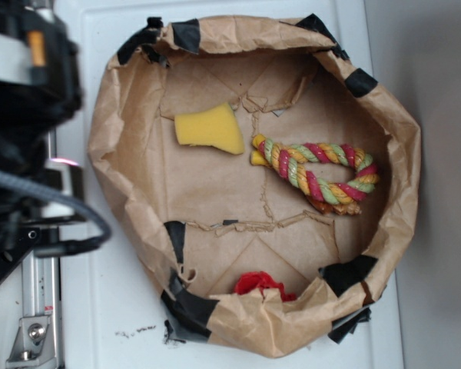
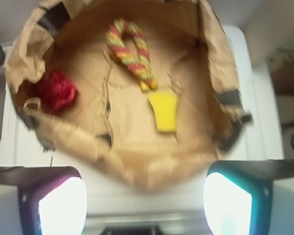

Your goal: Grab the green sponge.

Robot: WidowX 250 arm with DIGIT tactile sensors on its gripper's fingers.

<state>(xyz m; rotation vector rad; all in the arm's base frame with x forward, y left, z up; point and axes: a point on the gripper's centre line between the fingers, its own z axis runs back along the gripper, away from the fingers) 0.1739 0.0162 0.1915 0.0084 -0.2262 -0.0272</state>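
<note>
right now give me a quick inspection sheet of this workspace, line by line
surface: white table carrying a crumpled brown paper bin patched with black tape
job's things: green sponge (looks yellow) lying flat on the bin floor, apart from the other items
clutter: braided rope toy to one side of the sponge; red cloth lump against the bin wall
grippers: gripper open, outside the bin, holding nothing
cables: black cable looping beside the arm
surroundings: grey floor beside the table
</note>
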